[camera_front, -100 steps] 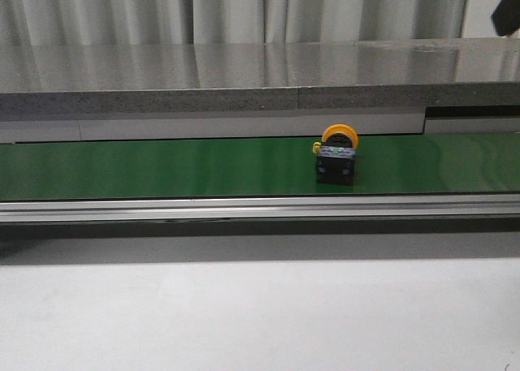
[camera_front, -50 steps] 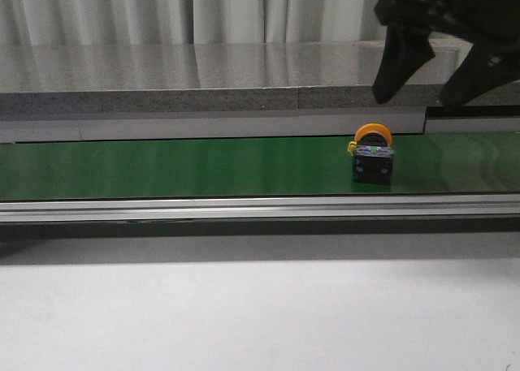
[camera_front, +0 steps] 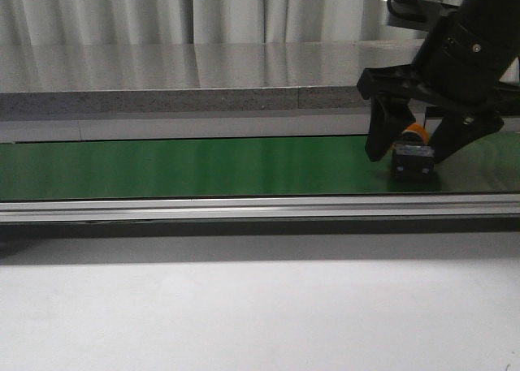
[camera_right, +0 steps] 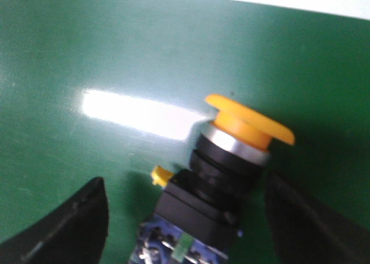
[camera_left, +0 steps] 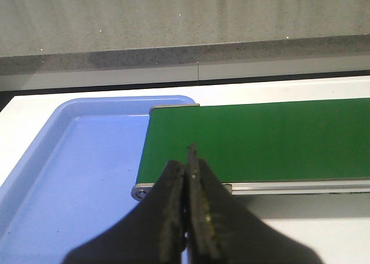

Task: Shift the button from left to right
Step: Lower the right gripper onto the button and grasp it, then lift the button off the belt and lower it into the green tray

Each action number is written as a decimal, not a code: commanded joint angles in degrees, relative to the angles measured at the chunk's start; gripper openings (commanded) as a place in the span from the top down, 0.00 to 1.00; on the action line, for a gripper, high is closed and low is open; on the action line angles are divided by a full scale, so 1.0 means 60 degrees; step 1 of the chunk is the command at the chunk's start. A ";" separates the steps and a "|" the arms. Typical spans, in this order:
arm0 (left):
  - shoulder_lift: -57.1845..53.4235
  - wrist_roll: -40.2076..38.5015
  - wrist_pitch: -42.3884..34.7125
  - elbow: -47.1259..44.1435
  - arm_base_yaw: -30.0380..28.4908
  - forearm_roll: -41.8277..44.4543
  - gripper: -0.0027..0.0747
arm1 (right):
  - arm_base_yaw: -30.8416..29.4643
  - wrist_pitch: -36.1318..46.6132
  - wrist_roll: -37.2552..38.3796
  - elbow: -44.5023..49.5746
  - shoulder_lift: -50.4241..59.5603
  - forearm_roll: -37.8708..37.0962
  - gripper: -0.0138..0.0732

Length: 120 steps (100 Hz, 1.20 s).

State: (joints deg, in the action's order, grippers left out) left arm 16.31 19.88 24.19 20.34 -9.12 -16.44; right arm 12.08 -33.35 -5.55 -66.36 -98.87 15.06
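Far left, seen only from my left wrist: a blue tray [camera_left: 75, 177] lies at the end of the green belt [camera_left: 260, 140], and no object shows in the part of it that is in view. My left pincer [camera_left: 186, 177] hangs over the belt's end roller with its fingers pressed together, pinching nothing. It plays no part in the step in hand.

Centre, front view: the long run of green belt [camera_front: 179, 166] between its metal rail [camera_front: 244, 209] and the grey ledge [camera_front: 203, 87] behind carries nothing.

Right, front view: the button [camera_front: 413, 156] rests on the belt near its right end, black body toward the camera, orange cap tipped toward the rear. My right pincer [camera_front: 410, 144] straddles it, one dark finger on each side.

Right wrist view: my right fingers [camera_right: 75, 223] are spread wide, with green belt visible between each finger and the button [camera_right: 228, 177], so I touch nothing yet.

Progress, as I judge it: the approach is made and the pincer is lined up, but the grasp, the lift and the placing on the right side all remain. The button lies tilted, so closing on the blocky body rather than the round cap seems the surer hold.
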 commanded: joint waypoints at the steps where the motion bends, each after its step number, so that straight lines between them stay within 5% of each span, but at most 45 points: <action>1: 0.0069 -0.0034 -0.0705 0.0234 0.0062 -0.0174 0.99 | 0.0002 0.0404 -0.0009 -0.0297 0.0319 -0.0101 0.27; 35: 0.0069 -0.0034 -0.0705 0.0234 0.0062 -0.0174 0.99 | -0.0018 0.0043 -0.0009 -0.0297 0.0291 -0.0283 0.60; 69: 0.0069 -0.0034 -0.0705 0.0234 0.0062 -0.0174 0.99 | -0.0415 -0.0343 -0.0009 -0.0748 0.0977 -0.0941 0.61; 120: 0.0069 -0.0034 -0.0705 0.0234 0.0062 -0.0174 0.99 | -0.4107 -0.1225 -0.0009 -0.2801 0.1066 -0.2901 0.61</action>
State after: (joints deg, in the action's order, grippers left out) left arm 16.31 19.88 24.19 20.34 -9.12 -16.47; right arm -9.06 -43.79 -5.55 -81.02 -95.15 0.00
